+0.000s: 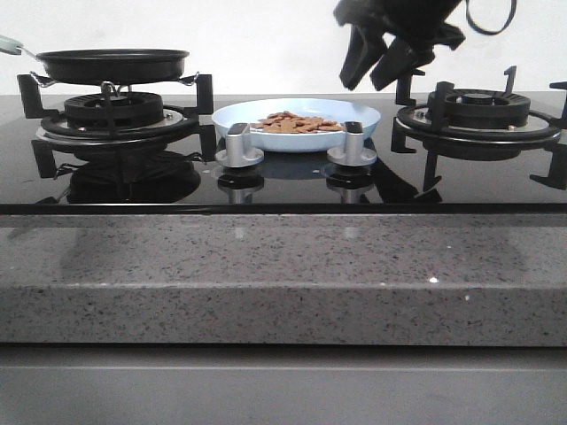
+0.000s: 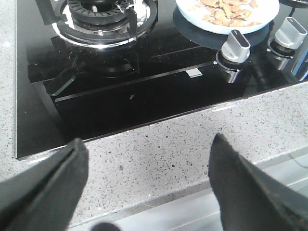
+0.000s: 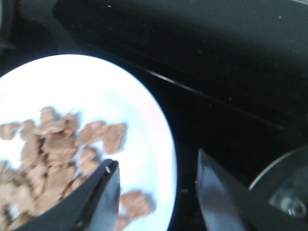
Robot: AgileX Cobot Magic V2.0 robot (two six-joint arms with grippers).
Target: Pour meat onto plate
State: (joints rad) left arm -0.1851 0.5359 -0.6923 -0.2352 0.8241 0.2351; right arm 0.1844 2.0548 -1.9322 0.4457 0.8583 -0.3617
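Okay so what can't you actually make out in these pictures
- Pan contents: front view sees only its side, the rim hides the inside.
- Pan handle: cut off by the front view's left edge.
- Meat: blurred in the right wrist view.
- Plate: cropped by the left wrist view's edge.

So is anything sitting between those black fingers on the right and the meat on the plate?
Nothing visible. The right gripper hangs open in the air above the plate's right side, and the meat lies uncovered on it. The two stove knobs stand in front, nearer the camera.

The meat lies on the plate, between two burners; a pan sits on the left burner. Two knobs stand before the plate.
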